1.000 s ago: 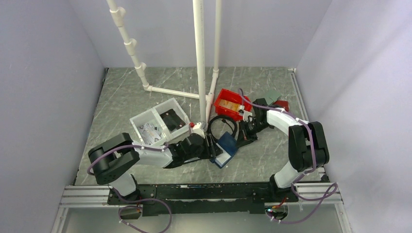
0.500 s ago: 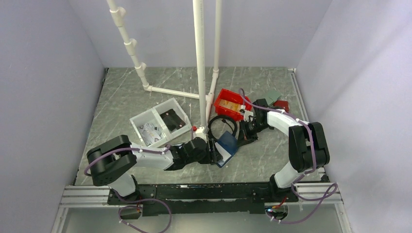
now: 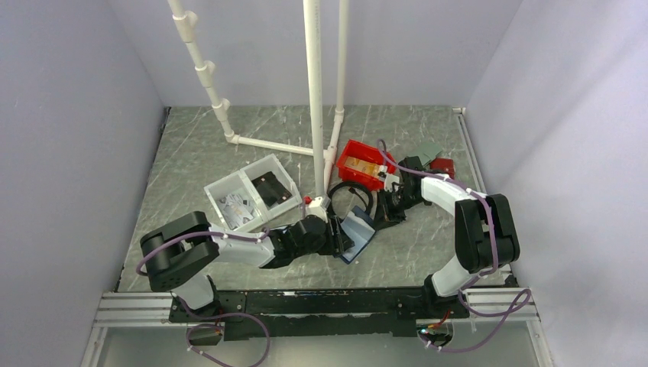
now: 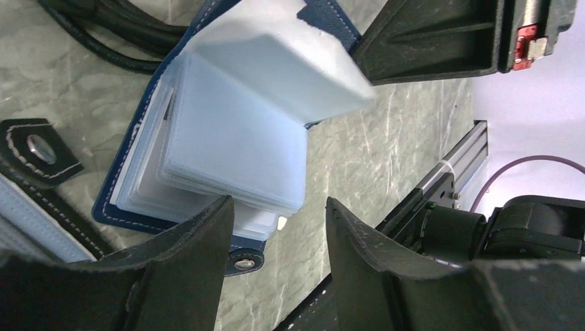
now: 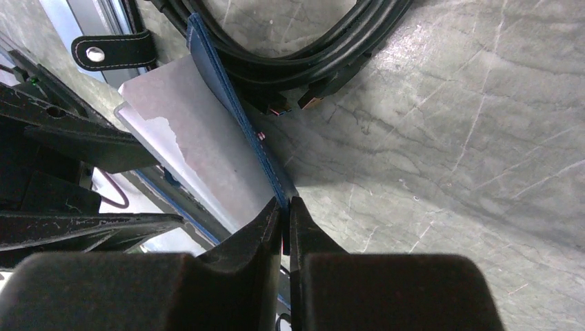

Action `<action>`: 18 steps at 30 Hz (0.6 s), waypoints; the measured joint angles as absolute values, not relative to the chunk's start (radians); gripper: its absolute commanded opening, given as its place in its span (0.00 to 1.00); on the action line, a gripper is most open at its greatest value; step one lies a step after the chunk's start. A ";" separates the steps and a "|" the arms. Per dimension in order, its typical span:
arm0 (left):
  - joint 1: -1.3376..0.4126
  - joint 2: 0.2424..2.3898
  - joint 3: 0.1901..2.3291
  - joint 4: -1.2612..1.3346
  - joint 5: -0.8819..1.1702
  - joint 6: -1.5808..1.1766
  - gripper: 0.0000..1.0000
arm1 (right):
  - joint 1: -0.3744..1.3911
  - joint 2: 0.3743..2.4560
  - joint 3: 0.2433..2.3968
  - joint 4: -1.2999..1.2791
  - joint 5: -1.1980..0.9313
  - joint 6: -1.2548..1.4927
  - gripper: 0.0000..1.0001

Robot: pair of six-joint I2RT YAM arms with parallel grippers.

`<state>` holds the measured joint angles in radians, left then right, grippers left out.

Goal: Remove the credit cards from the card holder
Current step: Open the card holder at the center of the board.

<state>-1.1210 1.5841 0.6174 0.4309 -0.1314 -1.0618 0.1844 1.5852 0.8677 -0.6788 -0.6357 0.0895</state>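
Note:
The navy card holder (image 3: 359, 230) lies open between my two arms, its cover tilted up. In the left wrist view its stack of light-blue plastic sleeves (image 4: 234, 134) fans out, with the snap tab (image 4: 243, 263) below. My left gripper (image 4: 279, 212) is open at the sleeves' lower edge; one finger overlaps them and the other stands clear over the table. In the top view the left gripper (image 3: 341, 238) sits at the holder's left side. My right gripper (image 5: 285, 205) is shut on the edge of the navy cover (image 5: 219, 72). No credit cards can be made out; any inside the sleeves are hidden.
A coiled black cable (image 3: 350, 200) lies just behind the holder. A red bin (image 3: 359, 167) and a white two-part tray (image 3: 252, 195) stand further back. White pipes (image 3: 315, 115) rise in the middle. A black strap with a snap (image 4: 38, 148) lies by the holder.
Light-blue sleeves have turned over against the cover in the right gripper's pinch. My left gripper has barely moved.

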 measured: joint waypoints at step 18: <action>-1.060 1.652 0.617 0.601 -0.101 -1.059 0.36 | 0.187 1.515 0.844 -0.648 -0.665 0.091 0.28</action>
